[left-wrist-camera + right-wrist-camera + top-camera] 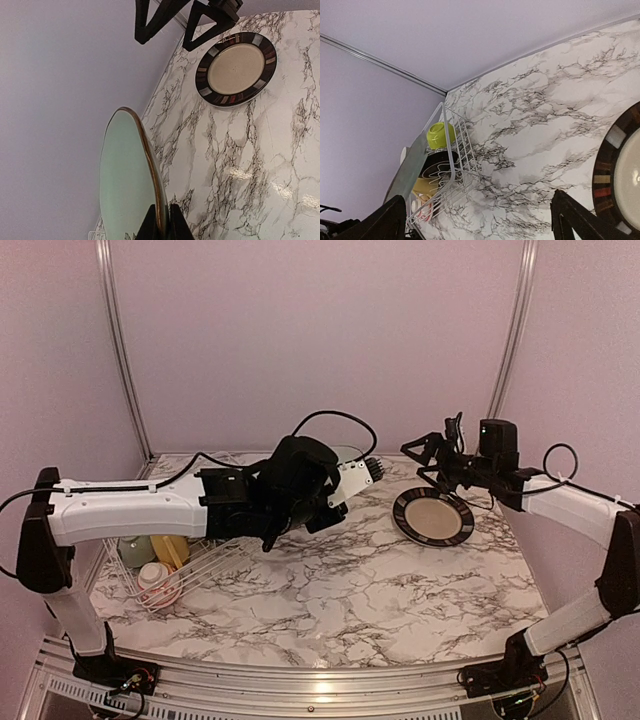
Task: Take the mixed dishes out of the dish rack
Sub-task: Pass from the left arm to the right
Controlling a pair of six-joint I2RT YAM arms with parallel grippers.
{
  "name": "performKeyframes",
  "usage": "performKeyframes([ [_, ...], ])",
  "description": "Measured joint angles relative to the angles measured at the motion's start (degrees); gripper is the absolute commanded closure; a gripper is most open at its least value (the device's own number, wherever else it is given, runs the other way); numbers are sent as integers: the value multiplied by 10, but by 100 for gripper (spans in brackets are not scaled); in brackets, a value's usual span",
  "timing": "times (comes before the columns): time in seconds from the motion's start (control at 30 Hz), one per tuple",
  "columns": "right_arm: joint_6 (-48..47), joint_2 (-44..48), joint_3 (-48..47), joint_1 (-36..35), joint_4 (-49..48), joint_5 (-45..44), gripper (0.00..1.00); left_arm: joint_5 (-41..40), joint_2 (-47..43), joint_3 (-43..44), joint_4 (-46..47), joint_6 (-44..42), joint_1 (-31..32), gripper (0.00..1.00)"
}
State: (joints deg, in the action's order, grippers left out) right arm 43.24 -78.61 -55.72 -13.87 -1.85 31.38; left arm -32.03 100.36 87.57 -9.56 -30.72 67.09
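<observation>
Marbled tabletop (330, 610) fills the enclosure, with pale walls (300, 330) behind. The rack (195, 565) sits at its left edge, holding a lime bowl (440, 134) and a yellow mug (170, 550). The left gripper (161, 224) is pressed together on the rim of a green plate (127, 180), carrying it on edge above the table, clear of the rack. The right gripper (479, 196) hangs spread wide and empty over a black-rimmed plate (433, 517) lying flat on the right. The green plate looks like glazed ceramic: stiff, slick, probably weighty and easily chipped, so a rim pinch may let it swing. How deep the grip reaches is hard to tell.
</observation>
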Motion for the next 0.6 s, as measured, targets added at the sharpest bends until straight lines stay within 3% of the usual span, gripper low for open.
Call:
performKeyframes([
  [0.23, 66, -50, -1, -82, -72, 16, 9, -60, 51, 0, 53, -63, 29, 100],
  [0.6, 114, -99, -1, -136, -122, 22, 38, -101, 80, 0, 72, -109, 49, 100],
])
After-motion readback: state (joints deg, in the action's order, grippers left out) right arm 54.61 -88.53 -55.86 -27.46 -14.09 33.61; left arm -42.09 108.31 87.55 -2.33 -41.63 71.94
